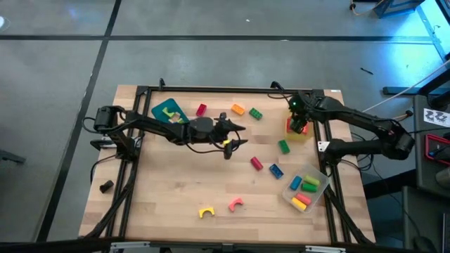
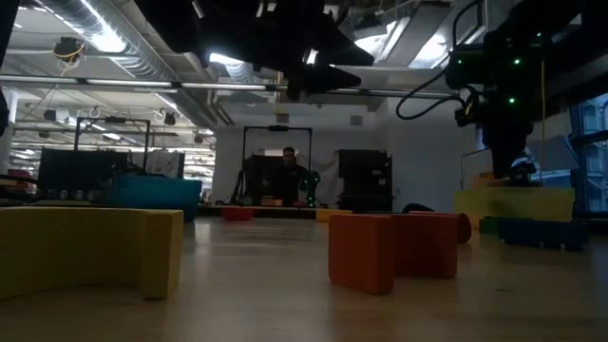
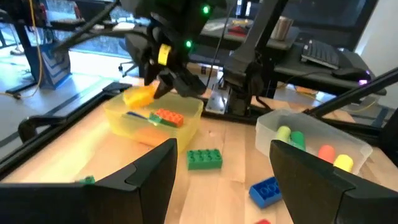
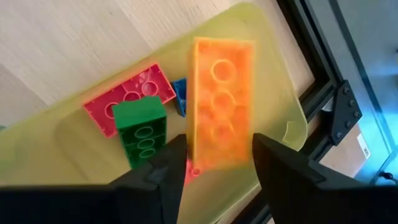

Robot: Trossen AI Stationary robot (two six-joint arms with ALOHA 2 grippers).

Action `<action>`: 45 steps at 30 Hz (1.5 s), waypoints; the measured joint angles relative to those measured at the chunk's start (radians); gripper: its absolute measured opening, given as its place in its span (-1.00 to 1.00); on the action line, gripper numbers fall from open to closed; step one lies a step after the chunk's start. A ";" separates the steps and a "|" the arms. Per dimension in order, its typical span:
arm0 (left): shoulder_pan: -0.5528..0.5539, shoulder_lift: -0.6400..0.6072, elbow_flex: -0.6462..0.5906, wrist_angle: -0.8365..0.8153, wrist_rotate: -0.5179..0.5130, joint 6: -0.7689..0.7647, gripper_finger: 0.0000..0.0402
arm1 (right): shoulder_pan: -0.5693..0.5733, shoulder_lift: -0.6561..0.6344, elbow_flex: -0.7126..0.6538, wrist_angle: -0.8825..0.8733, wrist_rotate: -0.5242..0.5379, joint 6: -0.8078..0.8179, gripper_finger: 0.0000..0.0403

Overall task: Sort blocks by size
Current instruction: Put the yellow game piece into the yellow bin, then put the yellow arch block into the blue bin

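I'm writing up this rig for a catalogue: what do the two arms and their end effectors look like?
Both arms are black, slim and jointed, with thin black cables trailing along them. The left end effector has two broad, flat dark fingers. The right end effector has the same fingers; green lights glow on its wrist.

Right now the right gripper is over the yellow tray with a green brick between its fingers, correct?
Not quite: the brick between the right gripper's fingers is orange, not green, as the right wrist view shows. It is indeed over the yellow tray.

Wooden table (image 1: 176, 190) — scattered blocks (image 1: 255, 163), teal tray (image 1: 167, 110), yellow tray (image 3: 118, 118), clear tray (image 1: 318, 197) on it
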 joint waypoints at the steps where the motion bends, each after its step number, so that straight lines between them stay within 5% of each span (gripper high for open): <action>1: 0.000 0.000 0.000 -0.008 0.000 0.000 0.20 | -0.003 0.000 0.000 0.000 -0.001 0.000 -0.08; 10: -0.075 -0.002 0.000 -0.047 0.111 0.003 0.20 | -0.001 0.000 0.000 0.001 -0.003 0.000 -0.01; 18: -0.300 -0.003 0.000 -0.293 0.201 -0.049 0.20 | -0.001 0.000 0.000 0.000 -0.003 0.000 -0.01; 25: -0.486 -0.003 0.005 -0.449 0.058 -0.303 0.20 | -0.001 0.000 -0.001 0.000 -0.011 0.000 -0.01; 35: -0.582 -0.003 0.034 -0.804 0.004 -0.595 0.20 | -0.001 0.000 -0.001 0.002 -0.063 0.000 -0.01; 45: -0.619 0.067 0.035 -0.758 -0.007 -0.643 0.20 | -0.001 0.001 -0.001 0.002 -0.089 0.000 -0.01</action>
